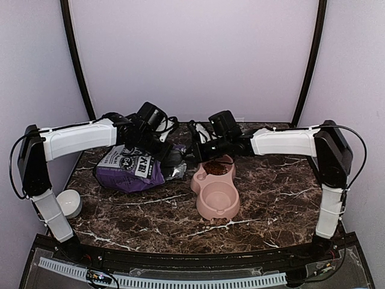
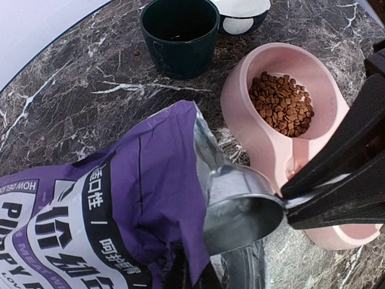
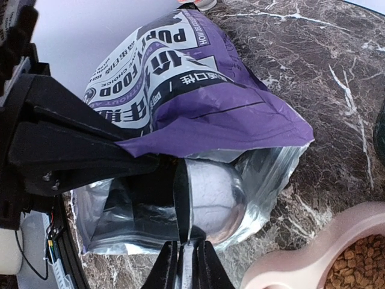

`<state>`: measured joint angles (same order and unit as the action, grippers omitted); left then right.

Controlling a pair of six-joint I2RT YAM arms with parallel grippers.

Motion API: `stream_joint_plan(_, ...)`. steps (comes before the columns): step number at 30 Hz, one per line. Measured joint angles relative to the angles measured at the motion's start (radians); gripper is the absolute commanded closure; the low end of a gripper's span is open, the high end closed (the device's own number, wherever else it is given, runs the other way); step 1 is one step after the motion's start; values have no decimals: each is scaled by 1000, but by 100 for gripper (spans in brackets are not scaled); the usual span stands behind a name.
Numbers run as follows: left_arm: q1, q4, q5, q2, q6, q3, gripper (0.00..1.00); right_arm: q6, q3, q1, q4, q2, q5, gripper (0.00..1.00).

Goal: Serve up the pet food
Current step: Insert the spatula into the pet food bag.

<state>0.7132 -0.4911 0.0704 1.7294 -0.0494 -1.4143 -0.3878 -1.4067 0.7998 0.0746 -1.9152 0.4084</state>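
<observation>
Kibble entry: pet food (image 2: pixel 281 103) heaped in far well of pink double bowl (image 2: pixel 239 90), on counter (image 1: pixel 283 198). Left pincer (image 3: pixel 141 158) pinching bag (image 3: pixel 198 96) lip. Right pincer (image 3: pixel 187 260) pinching scoop (image 3: pixel 213 201) handle, scoop bowl inside bag mouth.

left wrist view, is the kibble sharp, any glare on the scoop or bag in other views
Left wrist view: the small reddish-brown kibble pellets are sharp; the shiny metal scoop shows soft highlights, not blown out. Right wrist view: the foil lining of the purple printed bag gleams. Top view: even, purplish light; pellets merge into a brown patch.
</observation>
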Motion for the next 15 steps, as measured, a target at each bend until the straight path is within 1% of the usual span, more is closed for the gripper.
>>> stream_joint_plan(9,-29,-21,-20,-2,-38,-49,100,20,-84,2,-74,-151,8,100)
stream_joint_plan(15,-55,-40,-45,-2,-65,-86,100,39,-134,17,-140,-216,10,100)
